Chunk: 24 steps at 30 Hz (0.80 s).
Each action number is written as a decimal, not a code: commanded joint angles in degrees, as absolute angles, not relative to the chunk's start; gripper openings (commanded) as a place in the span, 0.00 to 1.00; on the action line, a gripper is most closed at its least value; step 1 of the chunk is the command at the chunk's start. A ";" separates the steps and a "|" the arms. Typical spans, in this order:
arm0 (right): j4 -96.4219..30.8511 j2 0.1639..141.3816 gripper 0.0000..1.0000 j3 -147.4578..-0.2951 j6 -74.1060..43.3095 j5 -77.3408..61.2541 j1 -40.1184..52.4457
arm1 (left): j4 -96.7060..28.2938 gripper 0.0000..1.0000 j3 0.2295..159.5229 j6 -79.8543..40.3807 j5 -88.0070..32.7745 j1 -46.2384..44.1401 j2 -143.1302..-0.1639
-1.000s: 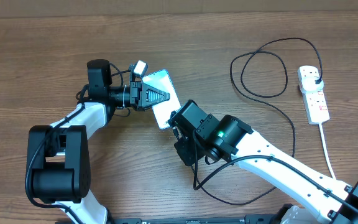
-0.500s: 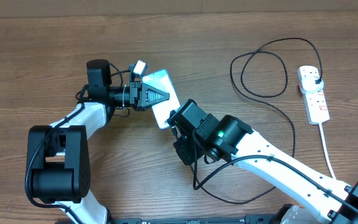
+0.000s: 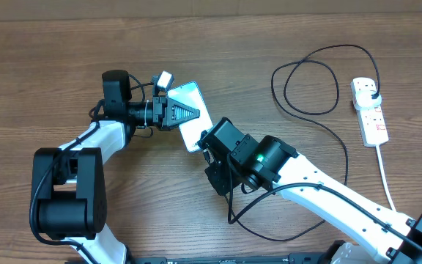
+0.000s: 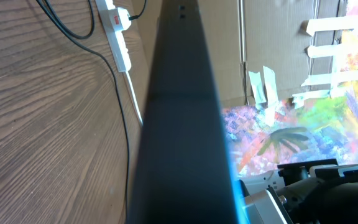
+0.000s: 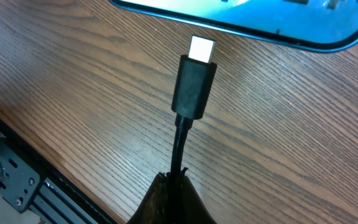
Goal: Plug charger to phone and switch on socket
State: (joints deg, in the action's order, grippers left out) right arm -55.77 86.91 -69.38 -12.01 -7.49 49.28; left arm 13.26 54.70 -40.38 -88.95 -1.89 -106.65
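Note:
The phone, screen glowing light blue, is held up above the middle of the table. My left gripper is shut on its upper left end; in the left wrist view its dark edge fills the middle. My right gripper is shut on the charger cable just behind the small plug tip. The tip's metal end sits just short of the phone's bottom edge, apart from it. The black cable loops to the right and ends at a white plug in the white socket strip.
The socket's white cord runs down toward the table's front right edge. The cable's loops lie between my right arm and the socket. A cardboard wall borders the far edge.

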 commanded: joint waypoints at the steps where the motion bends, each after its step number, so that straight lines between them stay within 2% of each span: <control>1: -55.44 86.89 0.04 -69.60 -12.19 -7.79 49.76 | 13.50 0.04 55.86 -40.95 -90.54 -2.28 -106.83; 24: -54.11 86.89 0.04 -69.60 -12.19 -7.38 49.74 | 13.50 0.04 55.86 -42.44 -90.54 -2.28 -106.83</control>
State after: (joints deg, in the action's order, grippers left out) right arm -54.87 86.91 -69.38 -11.97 -7.49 49.28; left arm 13.26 54.70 -42.06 -88.95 -1.89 -106.65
